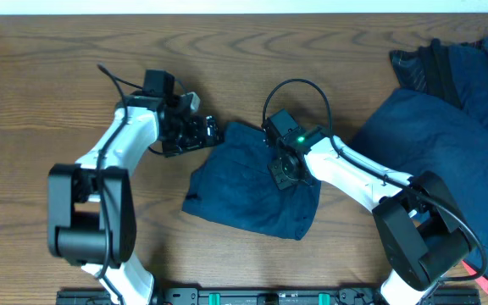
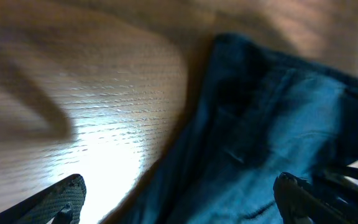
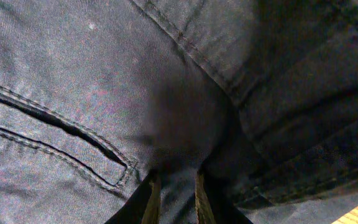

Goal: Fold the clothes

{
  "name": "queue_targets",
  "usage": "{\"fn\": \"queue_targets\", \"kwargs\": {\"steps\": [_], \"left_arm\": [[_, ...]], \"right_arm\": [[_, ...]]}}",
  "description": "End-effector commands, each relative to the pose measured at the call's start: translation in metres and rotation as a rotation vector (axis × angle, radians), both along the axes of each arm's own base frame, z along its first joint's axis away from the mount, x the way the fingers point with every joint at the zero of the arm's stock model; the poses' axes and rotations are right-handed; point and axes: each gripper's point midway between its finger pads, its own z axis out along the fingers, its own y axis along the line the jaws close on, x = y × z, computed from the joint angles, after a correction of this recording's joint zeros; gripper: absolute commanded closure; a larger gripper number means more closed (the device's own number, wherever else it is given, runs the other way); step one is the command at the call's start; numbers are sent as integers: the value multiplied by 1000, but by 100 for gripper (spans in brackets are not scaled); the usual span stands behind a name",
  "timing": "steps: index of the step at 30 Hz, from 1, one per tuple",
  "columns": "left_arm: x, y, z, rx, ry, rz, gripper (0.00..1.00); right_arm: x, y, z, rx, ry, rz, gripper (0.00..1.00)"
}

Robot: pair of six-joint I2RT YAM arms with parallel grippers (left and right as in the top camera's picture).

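Wood-grain brown table [image 1: 58, 85]: matte, carries everything.
Heaped navy-blue clothes [image 1: 447, 144]: soft rumpled pile, right edge, unfolded; likely next.
Folded navy-blue twill garment [image 1: 244, 191]: table centre, stitched pocket seam, roughly squared; fold seems nearly done.
Right gripper [image 3: 174, 193]: narrow, nipping a cloth ridge.
Left gripper [image 2: 179, 199]: spread wide, empty, beside garment's corner; needs 1 fresh edge.

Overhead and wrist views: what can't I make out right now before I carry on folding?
Overhead: the clothes pile is cut off by the right edge; garment count unclear.
Overhead: the right gripper and its arm hide part of the middle garment.
Right wrist: whether the fingers pinch fabric cannot be told; too dark, too close.
Left wrist: blurred; seams unreadable.
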Motion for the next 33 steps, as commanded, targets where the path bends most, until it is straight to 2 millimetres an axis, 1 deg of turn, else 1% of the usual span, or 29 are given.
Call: {"fn": "queue_targets", "kwargs": {"steps": [1,5,7,8,11,12,13,15,17,19,21,23,26,29,30,32,33], "left_arm": [[-13,-8,-23,-7,65,-39,2],[-25,-19,-42,-11,132,-70,2],[-32,-32,-46,-58,163,-97,0],[-36,-40,-47,-88,173,-118,2],[-41,-53,-48,-98,175,-157,30],[-42,-56,-48,-97,169,-171,47],[-42,-57,-49,-87,164,-180,61],[-42,-56,-51,-68,160,-183,94],[-41,-51,-53,-43,161,-177,94],[-41,-42,-55,-7,171,-150,94],[-38,-23,-55,62,183,-89,94],[-32,-5,-52,116,173,-34,94],[-17,31,-38,178,133,94,94],[-1,78,-17,223,85,274,94],[3,97,-8,230,67,350,94],[9,130,6,221,40,477,94],[10,151,13,214,28,555,94]], "right_arm": [[1,-8,-5,-40,-1,-27,81],[1,-8,-5,-41,-1,-27,81],[1,-8,-5,-40,-1,-27,81],[1,-8,-5,-41,-1,-27,81],[1,-9,-5,-41,-1,-27,81],[1,-9,-6,-42,1,-27,81],[1,-9,-6,-42,2,-27,81],[0,-9,-6,-43,3,-27,83],[0,-9,-6,-44,5,-27,85],[-1,-10,-5,-47,8,-27,86],[-3,-12,-1,-53,15,-26,86],[-2,-12,6,-48,9,-30,86],[6,-15,25,-21,-37,-71,85],[17,-22,54,27,-110,-113,85],[21,-24,64,44,-135,-123,85],[26,-30,83,75,-182,-146,85],[28,-34,92,89,-204,-158,85]]}}
